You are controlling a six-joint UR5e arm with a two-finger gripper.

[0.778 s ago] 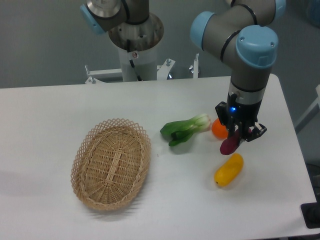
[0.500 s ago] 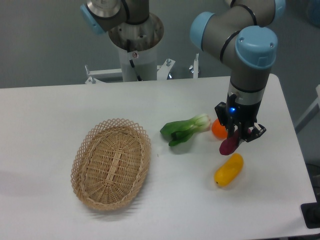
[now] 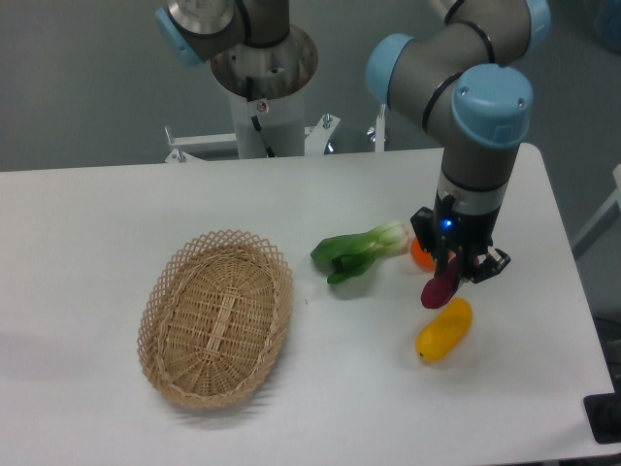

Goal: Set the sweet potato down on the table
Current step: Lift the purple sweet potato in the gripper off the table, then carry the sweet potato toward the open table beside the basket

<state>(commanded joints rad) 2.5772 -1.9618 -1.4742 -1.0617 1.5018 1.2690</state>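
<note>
The sweet potato (image 3: 437, 288) is a slim dark magenta tuber hanging tilted between my gripper's (image 3: 456, 273) fingers, which are shut on its upper end. It hovers well above the white table (image 3: 97, 233), between the round orange (image 3: 421, 254) behind it and the plump yellow fruit (image 3: 444, 329) in front. Its lower tip does not touch the tabletop.
A green bok choy (image 3: 359, 250) lies left of the orange. An oval wicker basket (image 3: 216, 316) with nothing in it sits at the left-centre of the table. The arm's base column (image 3: 264, 87) stands behind the table's far edge.
The gripper with the sweet potato has shifted slightly down the image. The other objects have stayed in place.
</note>
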